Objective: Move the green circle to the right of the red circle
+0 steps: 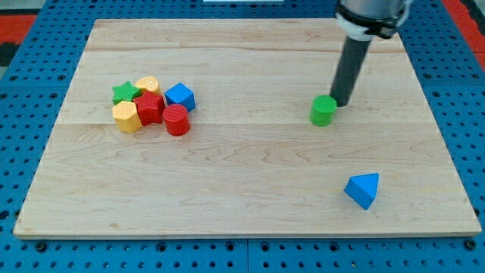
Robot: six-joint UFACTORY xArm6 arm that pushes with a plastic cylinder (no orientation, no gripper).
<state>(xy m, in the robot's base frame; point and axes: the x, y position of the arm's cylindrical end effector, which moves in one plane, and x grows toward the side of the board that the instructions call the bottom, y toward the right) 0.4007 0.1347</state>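
Note:
The green circle [323,111] stands on the wooden board right of centre. My tip [340,103] rests right against its upper right side. The red circle [176,120] stands far to the view's left, at the lower right of a cluster of blocks. The rod comes down from the view's top right.
The cluster holds a green star [123,92], a yellow block [148,84], a blue block [180,96], a red block [149,108] and a yellow hexagon-like block [126,117]. A blue triangle [363,189] lies at lower right. The board [242,197] rests on blue pegboard.

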